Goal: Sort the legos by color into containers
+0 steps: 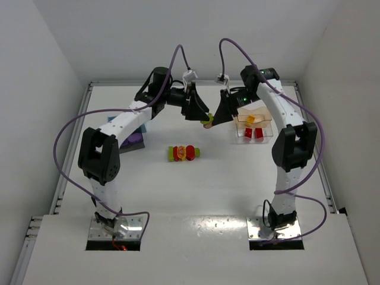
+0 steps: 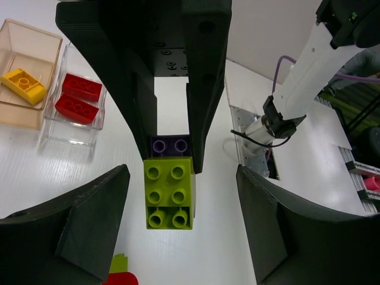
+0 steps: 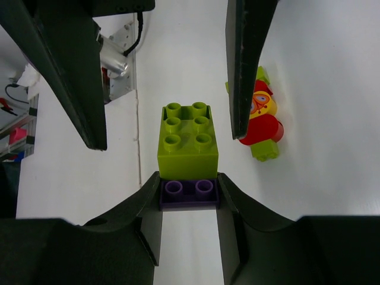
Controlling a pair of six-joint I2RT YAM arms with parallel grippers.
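Observation:
My right gripper (image 3: 189,183) is shut on a purple lego (image 3: 189,193) that has a lime green lego (image 3: 189,139) stuck on it, held above the table. My left gripper (image 2: 181,181) is open, with its jaws wide on either side of the green lego (image 2: 170,193) and not touching it. In the top view the two grippers, left (image 1: 203,116) and right (image 1: 217,117), meet tip to tip at mid-table. The clear tub (image 1: 267,138) holds red legos (image 2: 77,98), and the orange-tinted tub beside it a yellow one (image 2: 22,85). The dark tub with a blue part (image 1: 135,141) sits behind the left arm.
A short row of loose legos in green, yellow, red and orange (image 1: 184,153) lies on the white table in front of the grippers. It also shows in the right wrist view (image 3: 261,116). White walls enclose the table at the back and sides.

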